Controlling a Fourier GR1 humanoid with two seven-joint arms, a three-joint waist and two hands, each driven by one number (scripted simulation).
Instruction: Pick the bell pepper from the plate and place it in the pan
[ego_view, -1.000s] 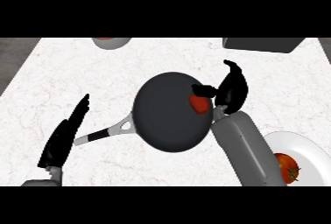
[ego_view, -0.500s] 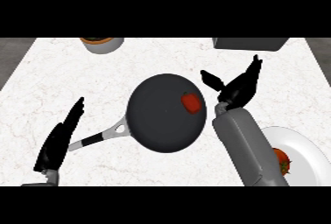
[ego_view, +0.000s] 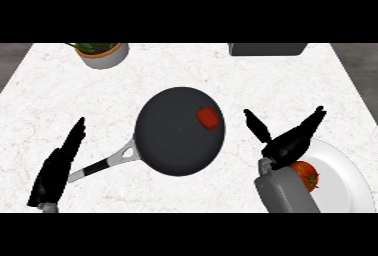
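Resting left of the pan (ego_view: 173, 142), beside its handle (ego_view: 103, 164), the left hand (ego_view: 57, 167) lies with fingers straight and together, holding nothing. The red bell pepper (ego_view: 208, 117) sits inside the pan, toward its right rim — off the plate (ego_view: 341, 175). Right of the pan, the right hand (ego_view: 288, 140) is spread wide and empty, thumb and fingers apart — just over the plate's left edge, where a tomato (ego_view: 306, 173) lies.

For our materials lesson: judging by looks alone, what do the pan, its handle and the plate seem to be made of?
Pan: dark matte body, probably coated metal.
Handle: pale grey with a sheen and a hole near the pan, likely bare steel.
Plate: plain smooth white, probably glazed ceramic, though plastic cannot be ruled out.
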